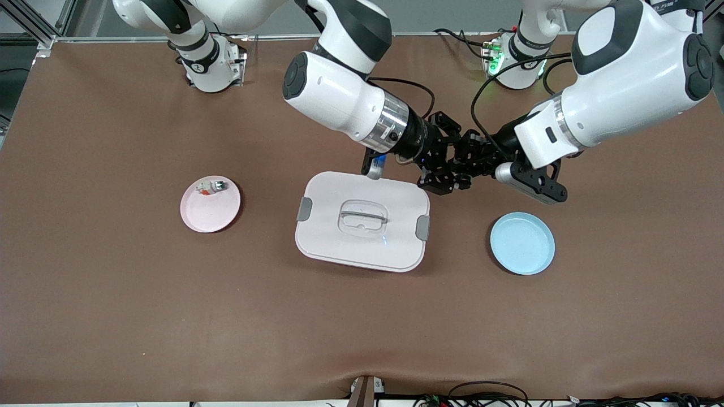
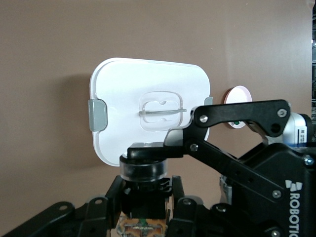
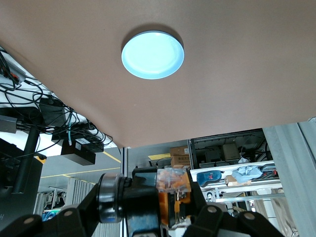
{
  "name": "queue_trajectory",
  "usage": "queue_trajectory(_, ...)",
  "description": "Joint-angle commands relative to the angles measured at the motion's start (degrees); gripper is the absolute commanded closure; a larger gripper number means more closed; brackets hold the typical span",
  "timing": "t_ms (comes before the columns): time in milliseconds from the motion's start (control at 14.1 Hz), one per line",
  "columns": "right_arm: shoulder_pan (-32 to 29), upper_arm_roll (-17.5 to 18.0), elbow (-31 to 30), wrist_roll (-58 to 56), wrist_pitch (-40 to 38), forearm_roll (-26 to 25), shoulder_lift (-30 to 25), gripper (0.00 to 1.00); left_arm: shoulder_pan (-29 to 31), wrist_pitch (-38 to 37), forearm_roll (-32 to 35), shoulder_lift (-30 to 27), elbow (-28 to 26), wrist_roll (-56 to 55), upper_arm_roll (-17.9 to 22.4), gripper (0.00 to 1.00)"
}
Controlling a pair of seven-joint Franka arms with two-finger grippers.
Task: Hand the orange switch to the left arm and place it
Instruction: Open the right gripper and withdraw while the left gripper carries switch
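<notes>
Meeting in the air, the right gripper (image 1: 444,180) and left gripper (image 1: 461,161) are being held tip to tip over bare desk (image 1: 113,316), just off the box (image 1: 362,220) corner toward the left arm's end. The orange switch (image 3: 148,200) is being clamped in the right fingers, and the left fingers (image 2: 224,116) are seated around it too. A blue plate (image 1: 522,243) is lying near the grippers, a pink plate (image 1: 210,204) with a whitish switch (image 1: 210,186) toward the right arm's end.

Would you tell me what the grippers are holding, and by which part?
The orange switch sits between both grippers, right and left, above the table beside the box; the exact hold cannot be told.
</notes>
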Motion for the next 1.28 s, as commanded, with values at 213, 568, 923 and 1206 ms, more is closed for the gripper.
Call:
queue_trajectory(213,0.2,-0.9,2.2,-1.5,-1.0,-0.2,0.7,0.00,0.5,-1.1,0.9,0.0,0.0,-0.2,0.0,1.00)
queue_trajectory(568,-5.8,-0.1,2.3,-28.7,-28.9,-0.5,-2.1,0.00,1.0,-3.5,6.1,-0.1,0.0,4.1,0.0,1.00)
queue_trajectory(923,-16.8,-0.8,2.2,-55.6,-54.6,-1.2,-7.0,0.00,1.5,-7.4,13.6,0.1,-0.1,13.3,0.5,1.00)
queue_trajectory(1206,-23.4,-0.9,2.2,-78.1,-65.8,-10.0,-9.3,0.00,4.1,-7.4,18.3,0.6,-2.4,23.7,0.6,1.00)
